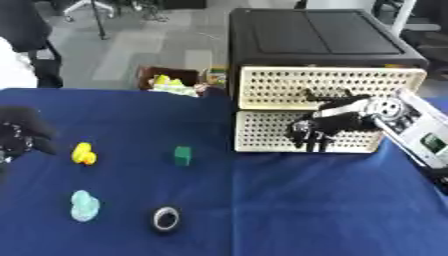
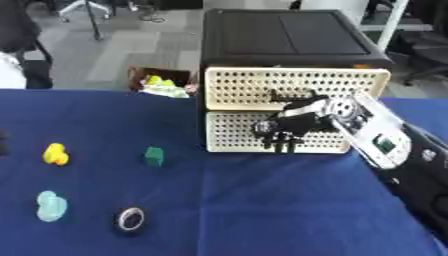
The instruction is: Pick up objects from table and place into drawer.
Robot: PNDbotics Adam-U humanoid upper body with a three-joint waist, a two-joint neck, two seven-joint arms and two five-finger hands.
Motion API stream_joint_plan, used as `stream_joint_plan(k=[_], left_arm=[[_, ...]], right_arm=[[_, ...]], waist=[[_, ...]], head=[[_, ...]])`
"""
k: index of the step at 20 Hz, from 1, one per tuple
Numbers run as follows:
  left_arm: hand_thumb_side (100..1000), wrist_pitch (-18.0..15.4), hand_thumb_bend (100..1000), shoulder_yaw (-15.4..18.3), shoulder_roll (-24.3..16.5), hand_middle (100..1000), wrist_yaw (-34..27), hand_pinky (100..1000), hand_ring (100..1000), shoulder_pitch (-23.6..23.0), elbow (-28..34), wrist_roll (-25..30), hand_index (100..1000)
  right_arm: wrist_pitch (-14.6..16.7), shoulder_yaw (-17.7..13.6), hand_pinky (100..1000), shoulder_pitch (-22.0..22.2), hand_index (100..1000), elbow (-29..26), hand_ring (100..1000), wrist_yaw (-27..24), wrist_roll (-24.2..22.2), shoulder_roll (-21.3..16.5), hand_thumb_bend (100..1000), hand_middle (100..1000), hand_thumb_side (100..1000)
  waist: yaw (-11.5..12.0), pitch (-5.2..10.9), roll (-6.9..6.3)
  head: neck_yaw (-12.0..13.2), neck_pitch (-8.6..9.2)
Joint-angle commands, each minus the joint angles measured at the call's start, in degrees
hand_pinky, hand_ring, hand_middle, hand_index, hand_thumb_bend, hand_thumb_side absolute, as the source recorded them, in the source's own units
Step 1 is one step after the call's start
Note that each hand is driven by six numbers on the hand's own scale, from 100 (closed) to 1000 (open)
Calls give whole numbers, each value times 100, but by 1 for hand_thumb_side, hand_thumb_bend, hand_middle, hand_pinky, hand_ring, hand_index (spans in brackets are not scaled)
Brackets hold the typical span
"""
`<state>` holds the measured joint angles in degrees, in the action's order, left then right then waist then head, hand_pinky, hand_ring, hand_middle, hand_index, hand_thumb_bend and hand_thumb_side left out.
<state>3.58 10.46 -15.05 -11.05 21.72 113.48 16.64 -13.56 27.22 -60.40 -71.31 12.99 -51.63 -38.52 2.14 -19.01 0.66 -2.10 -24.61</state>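
A black cabinet (image 1: 306,35) with two cream perforated drawers stands at the back of the blue table (image 1: 289,210); both the upper drawer (image 1: 280,85) and the lower drawer (image 1: 262,132) look closed. My right hand (image 1: 319,127) is against the front of the lower drawer, fingers curled downward over its face. On the left lie a yellow duck (image 1: 83,154), a green block (image 1: 182,155), a pale teal object (image 1: 84,205) and a black tape roll (image 1: 165,218). My left hand (image 1: 19,134) shows dark at the left edge, away from all of them.
A brown box (image 1: 171,80) with yellow and white contents sits on the floor behind the table. Chair legs stand on the grey floor beyond. Open blue cloth lies in front of the cabinet.
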Motion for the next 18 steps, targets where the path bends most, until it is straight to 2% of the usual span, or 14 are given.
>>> stream_joint_plan(k=[1,5,9,12,15,18], left_arm=[[1000,-14,149,67,-65,547,-11,561,627,68,112,15,718],[1000,-15,148,75,-66,548,-20,563,628,74,112,13,719],[1000,-58,141,87,-70,559,-8,568,632,71,112,53,726],[1000,-103,142,101,-60,559,-7,568,632,57,112,82,732],[1000,-132,140,112,-53,560,-34,568,632,43,112,71,733],[1000,-180,138,125,-47,566,-55,569,633,25,112,62,737]], right_arm=[[55,-103,705,144,894,-742,736,-279,-34,-452,100,718,1000],[7,-440,730,673,871,-1909,739,-618,-34,-851,100,688,1000],[-45,-1059,784,1225,856,-2856,750,-1039,158,-1019,100,680,1000],[-19,-1520,808,1561,841,-3440,741,-1397,639,-924,100,652,1000],[30,-1823,819,1769,819,-3861,711,-1671,1193,-760,100,619,1000],[118,-2148,836,1926,805,-4193,716,-1866,2000,-496,100,618,1000]], waist=[[-11,105,-4],[-38,111,-11],[-61,137,-29],[-76,169,-57],[-88,200,-86],[-89,239,-121]], head=[[25,22],[43,0],[72,-53],[108,-119],[135,-163],[171,-200]])
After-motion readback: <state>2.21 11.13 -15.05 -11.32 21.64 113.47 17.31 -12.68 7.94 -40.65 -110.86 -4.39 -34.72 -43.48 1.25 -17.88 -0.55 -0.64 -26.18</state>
